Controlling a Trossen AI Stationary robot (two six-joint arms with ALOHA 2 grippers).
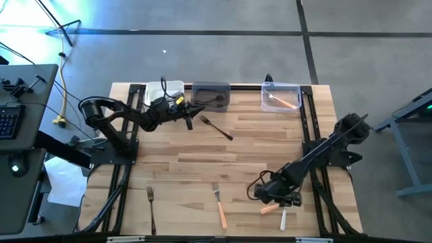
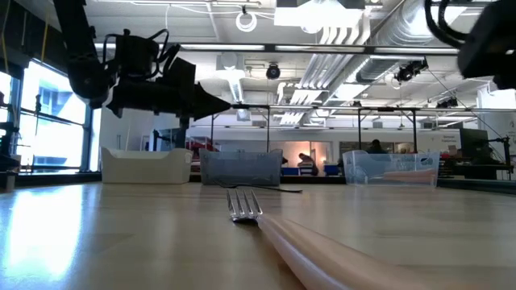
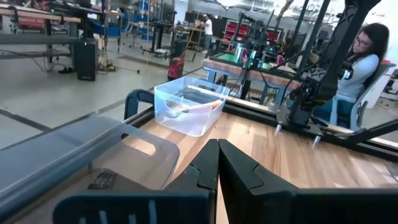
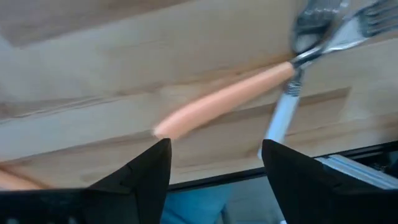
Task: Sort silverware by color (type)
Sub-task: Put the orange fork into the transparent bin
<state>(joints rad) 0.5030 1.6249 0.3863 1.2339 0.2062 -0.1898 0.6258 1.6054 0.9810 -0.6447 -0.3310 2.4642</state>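
My left gripper is shut and empty, raised above the table beside the grey bin; its shut fingers also show in the left wrist view and the low view. A dark fork lies in the grey bin. A black fork lies flat on the table near that gripper. My right gripper is open just above an orange-handled fork and a white-handled fork, whose heads cross. Another orange-handled fork and a black fork lie near the front edge.
A white bin stands at the far left and a clear bin with an orange-handled fork in it at the far right. A person sits beyond the table's right side. The table's near edge lies close to my right gripper.
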